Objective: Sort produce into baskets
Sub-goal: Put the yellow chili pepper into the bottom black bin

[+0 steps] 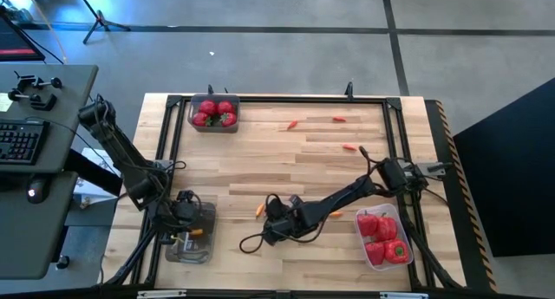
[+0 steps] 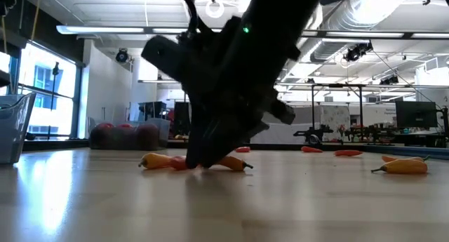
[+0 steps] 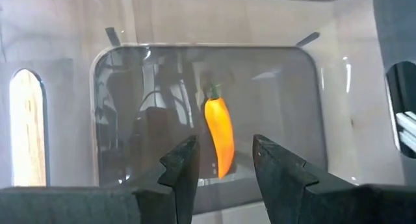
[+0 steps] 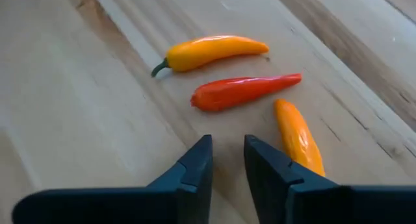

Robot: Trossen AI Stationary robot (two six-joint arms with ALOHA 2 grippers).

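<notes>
The pale wooden tabletop (image 1: 260, 169) is bounded by a black metal frame (image 1: 286, 99), and most of its middle lies bare. Three clear plastic tubs sit near its edges: one at the far left corner (image 1: 214, 124) filled with round red fruits (image 1: 215, 111), one at the near right (image 1: 365, 247) holding red bell peppers (image 1: 384, 239), and one at the near left (image 1: 206, 238).

The left gripper (image 3: 224, 169) is lowered inside the near-left tub with its fingers apart and nothing between them; a slim orange pepper (image 3: 220, 136) lies on the tub's floor just ahead, and the tub walls close in on all sides.

The right gripper (image 4: 227, 162) is held low near the tabletop's middle, its fingers slightly parted and empty. Just ahead lie three slim peppers near one another: a yellow-orange one (image 4: 211, 50), a red one (image 4: 244, 92) and an orange one (image 4: 299, 136) beside the gripper. A dark cable (image 1: 253, 241) loops in the air beside the right arm.

Further small red pieces (image 1: 341, 120) are scattered toward the far edge.
</notes>
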